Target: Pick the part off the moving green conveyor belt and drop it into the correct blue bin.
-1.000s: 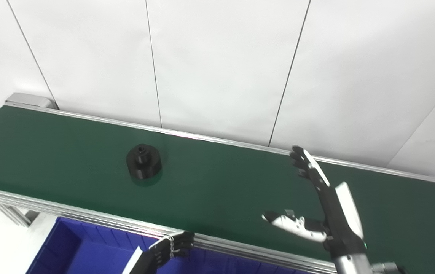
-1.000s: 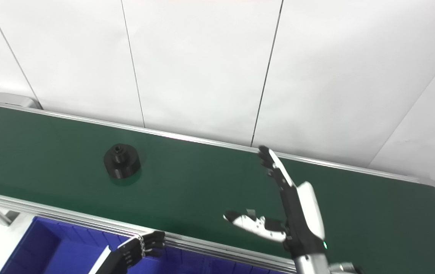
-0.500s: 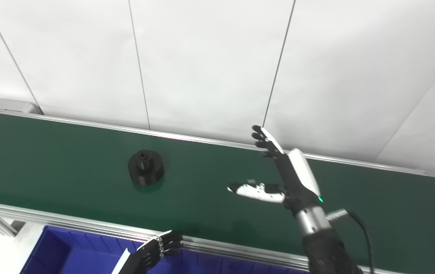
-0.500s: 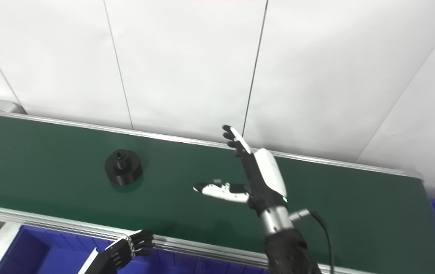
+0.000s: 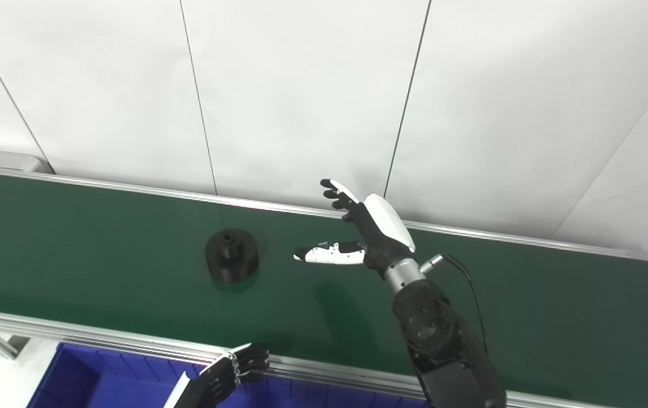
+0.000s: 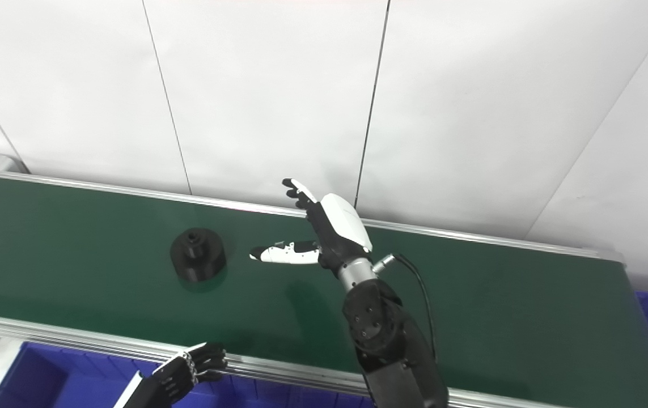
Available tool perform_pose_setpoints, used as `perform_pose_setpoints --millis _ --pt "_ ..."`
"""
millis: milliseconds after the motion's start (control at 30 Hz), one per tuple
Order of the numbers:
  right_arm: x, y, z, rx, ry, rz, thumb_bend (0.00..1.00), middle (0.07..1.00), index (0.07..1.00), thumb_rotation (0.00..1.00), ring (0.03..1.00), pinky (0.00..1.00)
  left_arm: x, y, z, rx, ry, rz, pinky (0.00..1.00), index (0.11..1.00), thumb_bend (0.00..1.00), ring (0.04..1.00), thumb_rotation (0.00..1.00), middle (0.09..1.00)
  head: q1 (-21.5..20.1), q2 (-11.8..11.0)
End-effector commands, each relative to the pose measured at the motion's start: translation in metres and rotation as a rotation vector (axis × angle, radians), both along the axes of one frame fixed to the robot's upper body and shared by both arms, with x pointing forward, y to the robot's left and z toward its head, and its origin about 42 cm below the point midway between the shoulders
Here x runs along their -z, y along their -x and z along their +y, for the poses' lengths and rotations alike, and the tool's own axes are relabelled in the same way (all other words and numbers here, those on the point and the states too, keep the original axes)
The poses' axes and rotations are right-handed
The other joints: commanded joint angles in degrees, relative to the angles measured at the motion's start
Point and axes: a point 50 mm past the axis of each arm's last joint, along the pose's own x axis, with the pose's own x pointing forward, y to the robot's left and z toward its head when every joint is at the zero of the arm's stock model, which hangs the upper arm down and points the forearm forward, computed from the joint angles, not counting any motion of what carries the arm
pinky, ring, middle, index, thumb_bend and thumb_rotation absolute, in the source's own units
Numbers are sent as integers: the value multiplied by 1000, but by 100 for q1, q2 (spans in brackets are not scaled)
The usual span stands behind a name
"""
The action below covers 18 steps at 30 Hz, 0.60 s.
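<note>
White wall panels are backing the green conveyor belt (image 5: 102, 243), where the black part (image 5: 231, 263), likely rigid, light and best gripped around its broad base, is sitting just beside the right hand (image 5: 358, 232), which is reaching spread wide and empty.

1. We see a matt green belt (image 5: 102, 249) with a faint sheen, in brushed metal rails (image 5: 102, 328).
2. Part (image 5: 231, 263): matt black plastic, we think.
3. Right hand (image 5: 366, 235): glossy white shell, black fingers.
4. Bin (image 5: 91, 385): smooth blue plastic.

A long green belt (image 5: 102, 238) with shiny silver rails runs along the white wall. One round black part (image 5: 231, 263) sits on it, near the belt's middle.
</note>
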Motion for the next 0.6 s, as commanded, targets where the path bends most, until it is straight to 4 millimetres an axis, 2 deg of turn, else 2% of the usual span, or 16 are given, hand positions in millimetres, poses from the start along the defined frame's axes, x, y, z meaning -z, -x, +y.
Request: perform_pose_setpoints --millis 0,67,233,367,567 --pt "-22 -8 16 -33 -31 -70 878 897 937 462 828 719 -8 -3 1 10 -20 -58 742 797 752 798 538 810 18 -7" --pt "-19 -12 23 -45 -21 -64 883 896 934 454 811 692 -8 -2 1 19 -35 -59 751 804 738 801 570 813 22 -7" --pt "-12 -18 41 -72 35 -31 879 883 939 491 839 749 -9 -1 1 37 -62 -61 750 808 707 794 571 813 25 10" --pt "-4 -19 54 -90 48 -18 889 889 934 431 848 782 -9 1 -1 33 -57 -58 742 804 703 784 559 808 25 12" --pt "8 -23 67 -124 126 -8 906 887 932 426 839 756 -10 2 -4 39 -73 -62 738 807 692 787 568 808 79 36"
